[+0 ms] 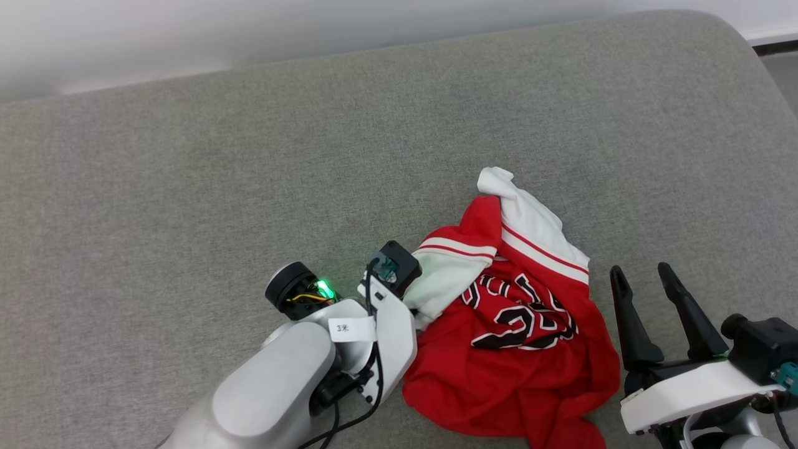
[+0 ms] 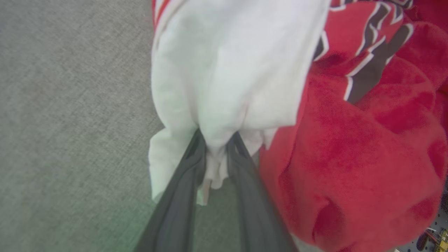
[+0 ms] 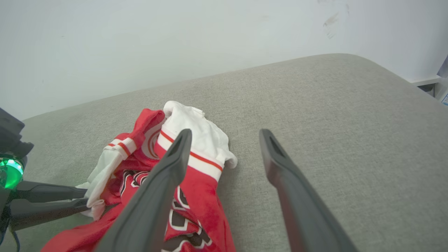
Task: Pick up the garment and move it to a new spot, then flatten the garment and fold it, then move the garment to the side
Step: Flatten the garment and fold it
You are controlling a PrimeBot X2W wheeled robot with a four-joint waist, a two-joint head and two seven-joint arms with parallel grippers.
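the garment (image 1: 517,349), a red jersey with white sleeves and black white-edged lettering, lies crumpled in a heap on a grey padded surface (image 1: 187,187). in the head view it sits low and right of centre. one white sleeve (image 1: 530,215) with red-and-white striped trim pokes toward the far edge, and the red body bunches toward the robot.

the left hand (image 2: 217,147) is at the heap's left side. its two dark fingers (image 2: 196,157) are drawn close together and clamped on a gathered fold of white sleeve cloth, which puckers between them. the red body of the jersey swells just beside that fold. from the head view the fingers themselves are hidden under the pale left forearm (image 1: 280,386), which carries a small paper tag (image 1: 351,328) and a green light (image 1: 323,288).

the right hand (image 1: 642,269) stands just beside the heap's right edge with its fingers spread well apart and nothing between them. whether its nearer finger touches the cloth cannot be told. in the right wrist view that finger crosses in front of the red fabric, while the other is over bare grey surface. a pale wall (image 1: 249,37) runs behind the surface's far edge.
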